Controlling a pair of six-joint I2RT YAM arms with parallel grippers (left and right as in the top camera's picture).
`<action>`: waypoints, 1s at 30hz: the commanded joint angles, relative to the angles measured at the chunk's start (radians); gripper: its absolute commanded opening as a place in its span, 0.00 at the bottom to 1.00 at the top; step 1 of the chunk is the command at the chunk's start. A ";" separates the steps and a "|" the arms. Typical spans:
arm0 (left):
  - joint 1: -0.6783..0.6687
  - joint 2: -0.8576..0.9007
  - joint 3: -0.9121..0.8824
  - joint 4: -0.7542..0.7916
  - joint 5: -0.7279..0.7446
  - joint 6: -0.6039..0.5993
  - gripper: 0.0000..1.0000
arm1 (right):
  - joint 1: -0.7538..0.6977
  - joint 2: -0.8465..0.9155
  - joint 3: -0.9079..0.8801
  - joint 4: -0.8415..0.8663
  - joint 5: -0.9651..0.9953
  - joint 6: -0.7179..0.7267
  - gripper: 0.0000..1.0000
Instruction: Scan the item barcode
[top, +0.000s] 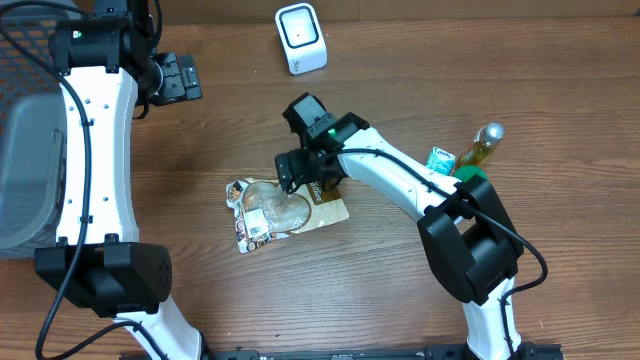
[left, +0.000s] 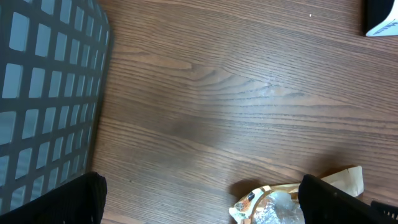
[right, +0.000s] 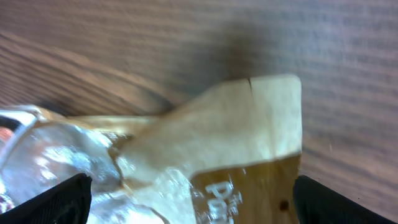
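Overhead: the foil packet (top: 270, 212) lies flat, well to the robot's side of the scanner (top: 301, 38), with its long axis roughly left-right. The right gripper (top: 310, 182) hangs over its right end, jaws wide, far nearer than the open left gripper (top: 178, 78).
Left wrist: the packet is at the frame's bottom edge, far from the scanner.
Right wrist: the packet's tan end sits between the spread fingers (right: 56, 199), not yet gripped.

A crinkled tan-and-silver snack pouch (top: 268, 212) with a brown printed end lies flat near the middle of the wooden surface (top: 420, 70), well apart from the small white barcode scanner (top: 301, 38) standing near the far edge.
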 joint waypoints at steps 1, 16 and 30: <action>-0.010 -0.015 0.012 0.001 -0.002 -0.010 1.00 | 0.021 -0.001 0.003 -0.023 -0.001 0.003 1.00; -0.010 -0.015 0.012 0.001 -0.002 -0.010 1.00 | 0.054 0.117 -0.016 0.000 0.077 0.017 1.00; -0.010 -0.015 0.012 0.001 -0.002 -0.010 1.00 | 0.052 0.142 0.022 -0.061 0.070 0.025 0.40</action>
